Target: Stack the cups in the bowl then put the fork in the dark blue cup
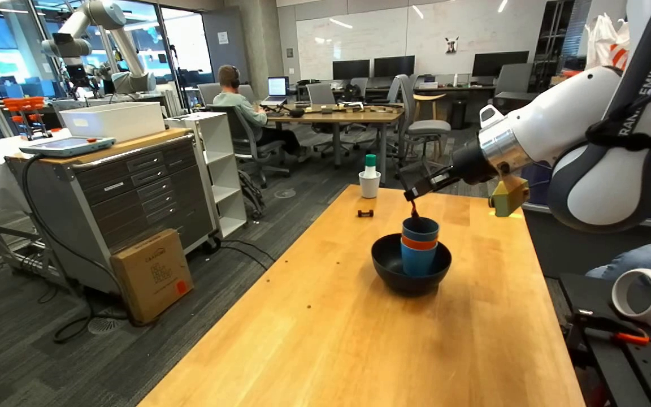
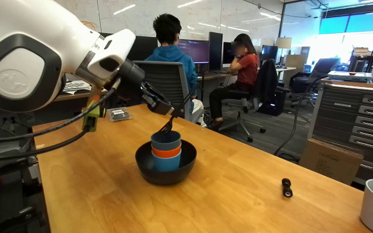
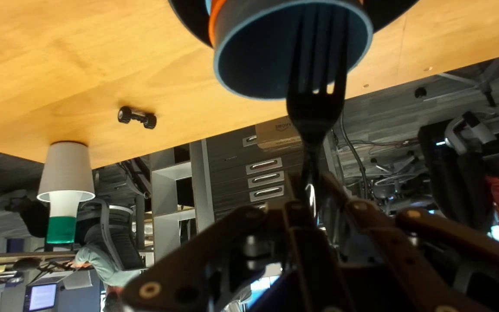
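The black bowl (image 1: 386, 267) (image 2: 168, 178) stands on the wooden table in both exterior views. The three cups are stacked upright in it: light blue cup (image 1: 417, 262) (image 2: 167, 163) lowest, orange cup (image 1: 420, 244) (image 2: 166, 152) in the middle, dark blue cup (image 1: 428, 233) (image 2: 168, 146) on top. My gripper (image 1: 412, 195) (image 2: 176, 112) is shut on the black fork (image 2: 165, 128) by its handle, above the stack. The fork is tilted, with its tines down at the dark blue cup's mouth. In the wrist view the fork (image 3: 315, 106) overlaps the opening of the dark blue cup (image 3: 254, 65); tine depth is unclear.
A light grey cup (image 1: 369, 186) (image 3: 65, 167) holding a green-capped white bottle stands near the table's edge. A small black wheel pair (image 1: 365, 213) (image 2: 287, 187) lies between it and the bowl. A clear plastic package (image 2: 119, 114) lies at the table's far edge.
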You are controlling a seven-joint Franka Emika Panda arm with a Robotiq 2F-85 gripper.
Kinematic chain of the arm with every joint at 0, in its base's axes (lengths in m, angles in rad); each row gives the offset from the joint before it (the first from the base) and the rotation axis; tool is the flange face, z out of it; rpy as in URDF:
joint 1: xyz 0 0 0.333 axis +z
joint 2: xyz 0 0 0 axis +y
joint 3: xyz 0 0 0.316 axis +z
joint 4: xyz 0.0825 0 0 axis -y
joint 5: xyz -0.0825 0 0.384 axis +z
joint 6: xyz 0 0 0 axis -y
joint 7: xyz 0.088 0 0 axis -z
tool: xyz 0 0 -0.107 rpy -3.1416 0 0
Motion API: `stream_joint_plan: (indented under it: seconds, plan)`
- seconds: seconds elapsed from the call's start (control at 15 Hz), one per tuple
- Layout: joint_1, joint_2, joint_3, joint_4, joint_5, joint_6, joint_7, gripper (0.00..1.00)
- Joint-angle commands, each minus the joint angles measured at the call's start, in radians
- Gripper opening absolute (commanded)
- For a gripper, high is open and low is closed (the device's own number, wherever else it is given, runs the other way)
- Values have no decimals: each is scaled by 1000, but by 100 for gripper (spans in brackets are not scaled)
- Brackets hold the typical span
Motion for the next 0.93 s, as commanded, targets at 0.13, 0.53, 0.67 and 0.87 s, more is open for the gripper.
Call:
stream_joint_plan:
  seconds: [0.13, 0.53, 0.67, 0.87]
  plan:
    - [-24, 62, 57, 0, 55, 191, -50, 13]
    - [-32, 112, 47, 1, 71, 342, -107, 13]
    - [-33, 74, 42, 13, 84, 277, -125, 13]
    - [-38, 131, 43, 9, 112, 322, -144, 13]
